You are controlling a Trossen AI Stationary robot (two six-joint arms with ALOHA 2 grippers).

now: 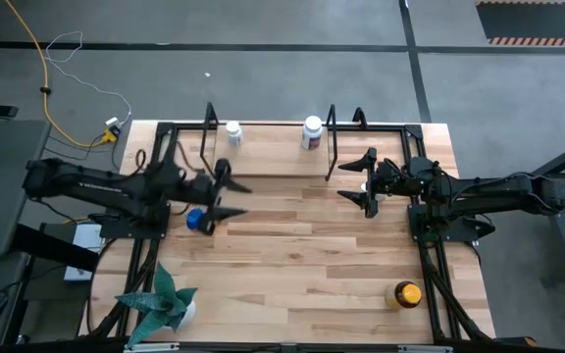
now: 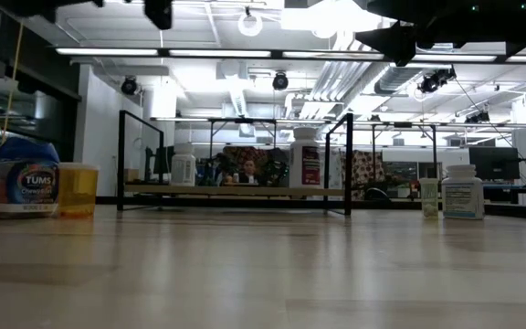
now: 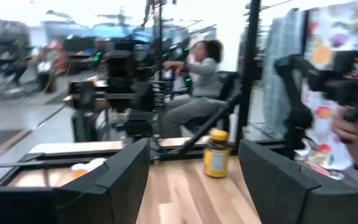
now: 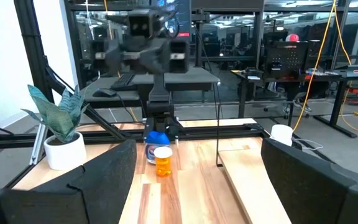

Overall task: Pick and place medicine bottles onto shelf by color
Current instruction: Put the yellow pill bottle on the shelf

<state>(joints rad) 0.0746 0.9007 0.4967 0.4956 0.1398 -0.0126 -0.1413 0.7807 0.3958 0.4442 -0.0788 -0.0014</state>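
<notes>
1. While hovering above the light wooden table (image 1: 292, 245), fingers spread and empty: left gripper (image 1: 226, 191) near the left edge, right gripper (image 1: 366, 183) toward the right edge.
2. Two white-capped plastic bottles (image 1: 311, 131) standing on the black wire-frame shelf (image 1: 333, 142) along the far edge; amber yellow-labelled bottle (image 1: 405, 294) standing by the near-right corner.

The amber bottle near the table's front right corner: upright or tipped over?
Upright. The amber bottle stands on its base with its yellow cap on top, and the high view looks down on that cap.

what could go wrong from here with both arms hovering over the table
1. The left gripper, open, hangs right beside the blue bottle; a careless descent could probably knock it over.
2. The right gripper, also open, sits close to the shelf end loop and might clip it.
3. The amber bottle stands near the table edge, an awkward reach.
</notes>
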